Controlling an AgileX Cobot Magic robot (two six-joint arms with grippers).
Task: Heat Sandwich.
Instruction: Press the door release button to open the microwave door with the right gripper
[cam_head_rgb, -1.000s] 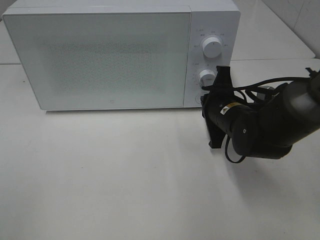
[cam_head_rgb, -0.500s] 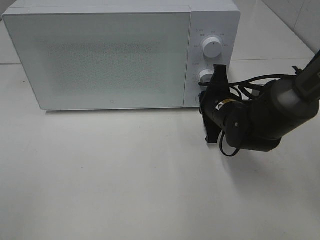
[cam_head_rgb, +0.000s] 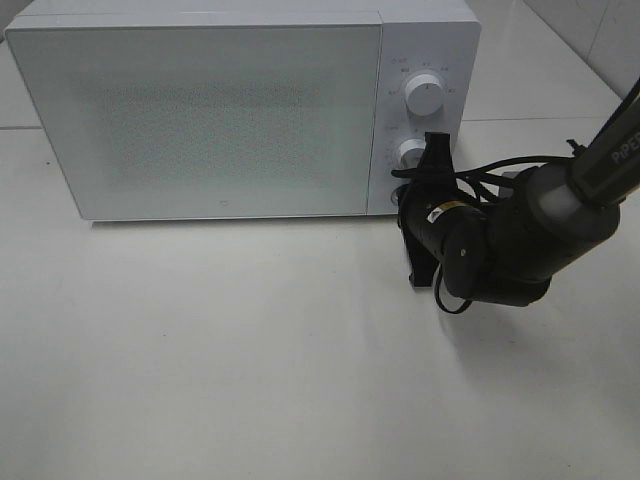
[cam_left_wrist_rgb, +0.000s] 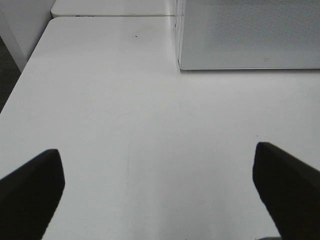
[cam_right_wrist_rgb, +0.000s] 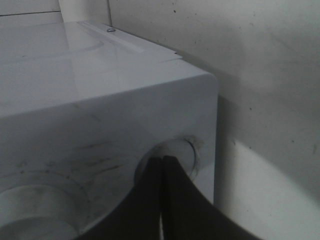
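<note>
Touching the microwave (cam_head_rgb: 200, 110) button (cam_right_wrist_rgb: 176, 152); the sandwich's place cannot be told.
Clenched on nothing, the right gripper (cam_right_wrist_rgb: 162, 160) meets the round button at the panel's 6 o'clock, under the lower knob (cam_head_rgb: 411, 152); the left gripper (cam_left_wrist_rgb: 160, 200) hangs released over the table (cam_left_wrist_rgb: 125, 125).

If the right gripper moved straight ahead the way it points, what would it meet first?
The round button at the bottom of the control panel on the microwave. The right gripper, fingers shut, points right at it; its tips look at or nearly on the button, though contact is unclear.
</note>
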